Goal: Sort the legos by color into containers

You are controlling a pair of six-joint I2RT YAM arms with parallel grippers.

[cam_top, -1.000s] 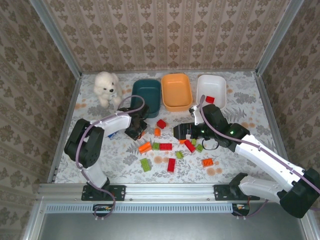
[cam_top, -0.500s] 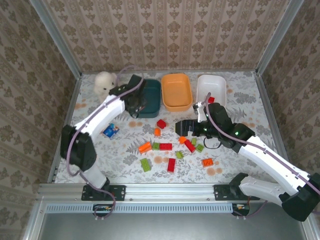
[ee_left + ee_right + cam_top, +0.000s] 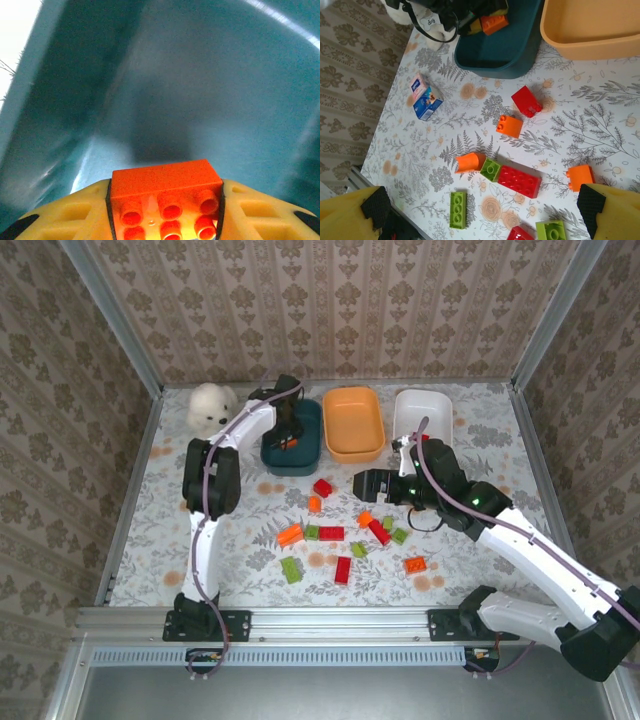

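Left hand (image 3: pixel 287 432) is clamped on an orange brick (image 3: pixel 165 186), hanging inside the teal tub (image 3: pixel 300 454) at the far left-centre of the worktop (image 3: pixel 470 450). Looks like the drop-off step. Next move: open up, let it fall, lift clear. Query: the orange tub (image 3: pixel 352 425) sits just right of the teal one and seems the better colour match. Right hand (image 3: pixel 371 485) gapes wide, holding nothing, above the loose bricks (image 3: pixel 331 533) mid-worktop. It needs to pick one, descend and close.
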